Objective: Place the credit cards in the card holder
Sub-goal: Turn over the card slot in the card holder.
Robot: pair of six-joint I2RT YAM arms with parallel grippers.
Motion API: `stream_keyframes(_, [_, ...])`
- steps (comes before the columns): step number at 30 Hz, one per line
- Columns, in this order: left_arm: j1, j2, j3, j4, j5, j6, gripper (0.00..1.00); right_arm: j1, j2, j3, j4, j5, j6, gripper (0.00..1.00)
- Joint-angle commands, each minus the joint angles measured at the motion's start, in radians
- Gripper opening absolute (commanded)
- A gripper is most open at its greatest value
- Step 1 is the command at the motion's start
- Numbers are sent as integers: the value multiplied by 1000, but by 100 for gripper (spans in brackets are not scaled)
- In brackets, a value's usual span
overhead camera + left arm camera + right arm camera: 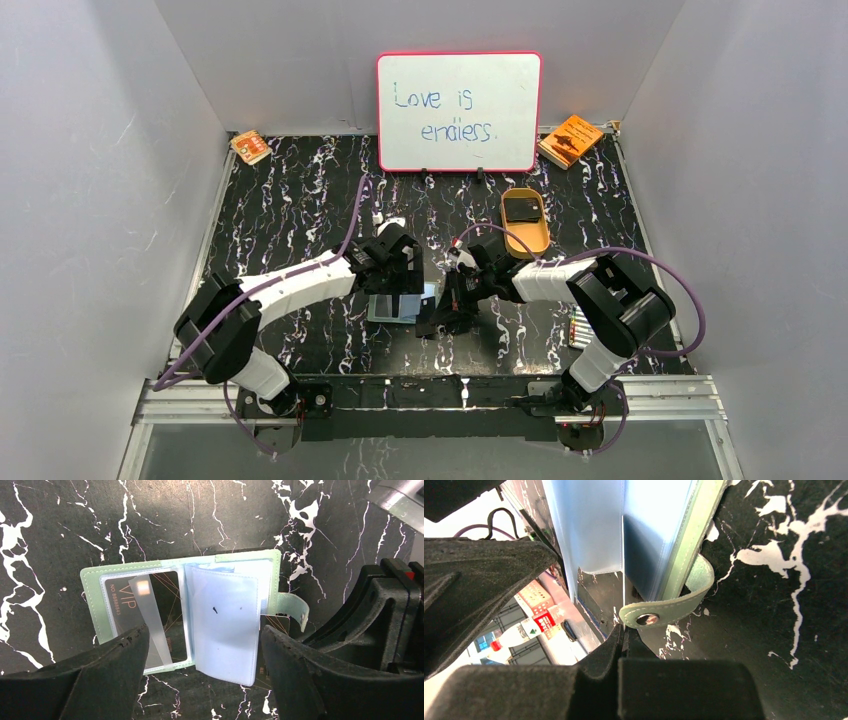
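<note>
1. The likeliest failure is the card missing its pocket. The right gripper (624, 632) is pinched tight on a credit card (276, 623), held edge-on just ahead of its tips and beside the snap strap (664, 612) of the card holder (92, 580). I cannot tell whether the card's front edge meets a pocket mouth or sits under the loose clear sleeves (225, 625). Pushing on blind could wedge it beneath them.
2. The holder may skid. The left gripper (203, 632) is spread wide, its fingers (115, 655) straddling the holder's near edge. Whether they press it down is unclear. If they do not, a shove from the right arm drags the holder across the table (60, 520).
3. The right gripper sits just outside the left gripper's right finger, so a sideways swing could knock them together.
4. The raised middle sleeve could buckle, or flop over the pocket that holds the VIP card (165, 587).
5. Another dark card (522, 208) lies in the tan tray (545, 240), well beyond the right gripper's tips, and could be overlooked.
</note>
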Motion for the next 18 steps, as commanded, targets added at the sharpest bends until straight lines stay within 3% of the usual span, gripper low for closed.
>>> stream_keyframes(1, [2,-56,-3,20,18,7,81,3,-3,11,8,-6,-22,0])
stream_keyframes(18, [3,42,-12,9,50,22,70,4,-10,10,-1,-2,-26,0])
